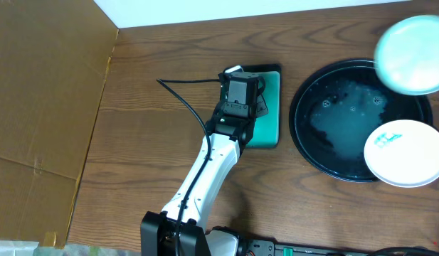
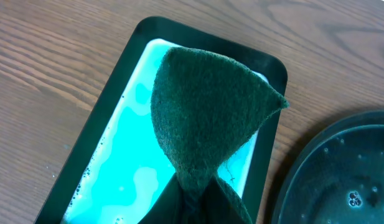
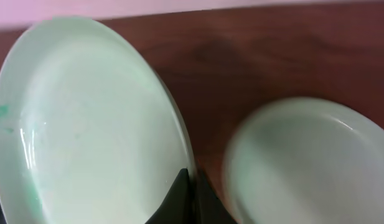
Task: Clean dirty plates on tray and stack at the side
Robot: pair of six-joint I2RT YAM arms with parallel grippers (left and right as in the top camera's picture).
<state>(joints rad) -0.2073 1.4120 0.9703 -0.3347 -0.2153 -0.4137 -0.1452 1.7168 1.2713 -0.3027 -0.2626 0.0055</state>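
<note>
— What is seen farthest to the left of the black tray (image 1: pixel 302 124)?

— A sheet of brown cardboard (image 1: pixel 41 107) is laid over the wooden table (image 1: pixel 148 142), well apart from the tray.

— And nearer to it?

— The white left arm (image 1: pixel 205 167), trailed by a black cable (image 1: pixel 187 80), is stretched toward the sponge tray (image 1: pixel 270 107). This is a small black rectangle with a teal lining, set just left of the black tray. The left gripper (image 2: pixel 196 198) is held over it, with its fingers drawn tight together on a dark green scouring pad (image 2: pixel 207 106). The pad is pinched at one end and fanned out above the teal lining, where pale foam is seen.

— How is the black tray itself described?

— It is glossy and wet, with a film of water and droplets spread across its floor. The white plate (image 1: pixel 405 153) is laid in its lower right part, as seen from overhead, and reaches the rim. A small teal mark is borne on that plate; whether it is writing cannot be told.

— What is held at the right?

— A mint-green plate (image 1: pixel 411 53) is held raised over the tray's upper right rim, and it is blurred from overhead. In the right wrist view the right gripper (image 3: pixel 190 198) is clamped on its rim, fingers almost together, and teal smears are seen at its left edge. A second mint-green plate (image 3: pixel 304 162) is laid on wood beside it. Where it lies relative to the tray cannot be told.
</note>
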